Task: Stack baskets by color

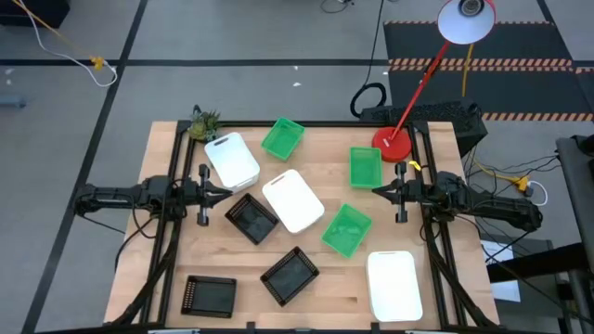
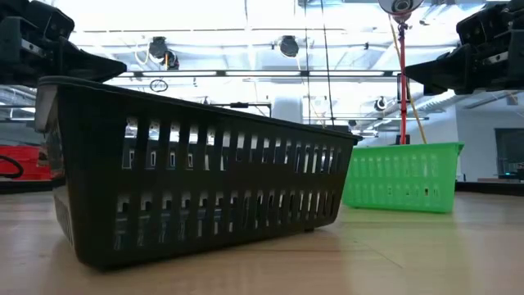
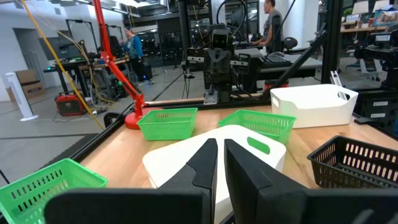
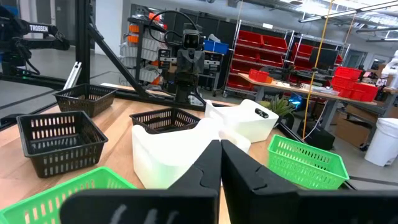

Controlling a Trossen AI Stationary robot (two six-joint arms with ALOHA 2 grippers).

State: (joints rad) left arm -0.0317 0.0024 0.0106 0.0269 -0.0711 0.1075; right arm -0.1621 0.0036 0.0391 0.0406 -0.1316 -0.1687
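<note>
From above I see nine baskets scattered singly on the table [image 1: 167, 278], none stacked. Green ones: one at the far edge [image 1: 283, 137], one by the lamp base [image 1: 365, 167], one right of centre [image 1: 347, 229]. White ones: one far left [image 1: 231, 160], one in the middle [image 1: 293, 200], one at the near right [image 1: 393, 285]. Black ones: one beside the middle white [image 1: 251, 218], one near centre front [image 1: 290, 276], one at the near left [image 1: 210, 295]. My left gripper [image 1: 225, 193] hovers at the left side, pointing inward, fingers pinched almost together and empty. My right gripper [image 1: 379, 190] mirrors it on the right, fingers fully closed, holding nothing.

At table height, a black basket [image 2: 196, 176] fills the foreground, with a green one [image 2: 401, 176] behind it to the right. Both arms hang dark in the upper corners.

Through the left wrist camera, the left fingers [image 3: 202, 165] sit nearly touching above the middle white basket [image 3: 211, 146], with green baskets beyond and the right arm opposite.

Through the right wrist camera, the right fingers [image 4: 208, 168] meet over a white basket [image 4: 171, 149]; black baskets lie on one side, a green one [image 4: 308, 162] on the other.
</note>
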